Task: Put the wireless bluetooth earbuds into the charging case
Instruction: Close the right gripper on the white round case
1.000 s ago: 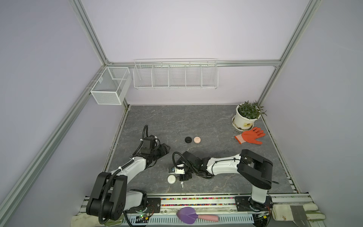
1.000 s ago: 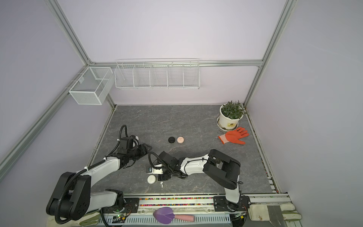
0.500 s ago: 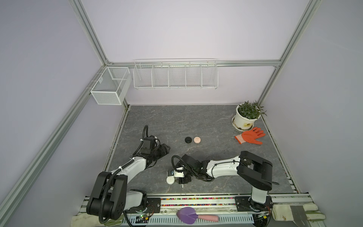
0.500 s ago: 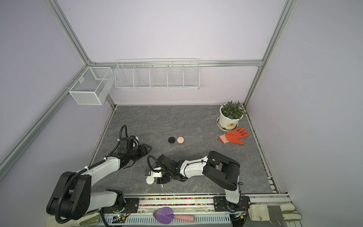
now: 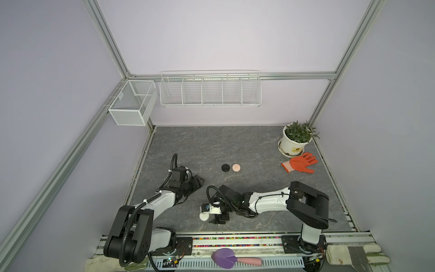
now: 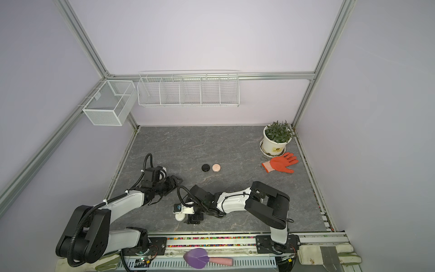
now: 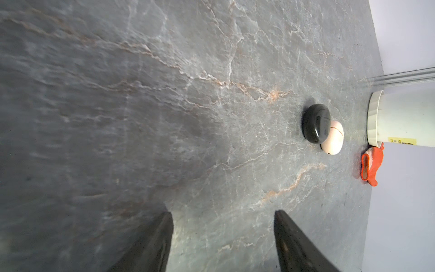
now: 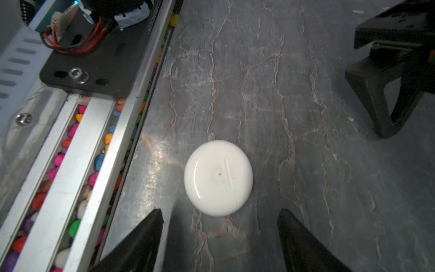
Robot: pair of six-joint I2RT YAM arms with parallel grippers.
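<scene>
Right gripper [image 8: 220,212] has shifted toward the front rail [image 5: 259,235] over the last second. It has drawn level with the white charging case [image 5: 204,216], which now lies directly ahead of the fingertips [image 8: 153,219], in line with the gap between them, with no contact seen. The jaws stand wider apart than half a second ago.

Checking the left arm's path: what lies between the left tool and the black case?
Nothing. In the left wrist view, only bare grey table separates the open left tool from the black case.
</scene>
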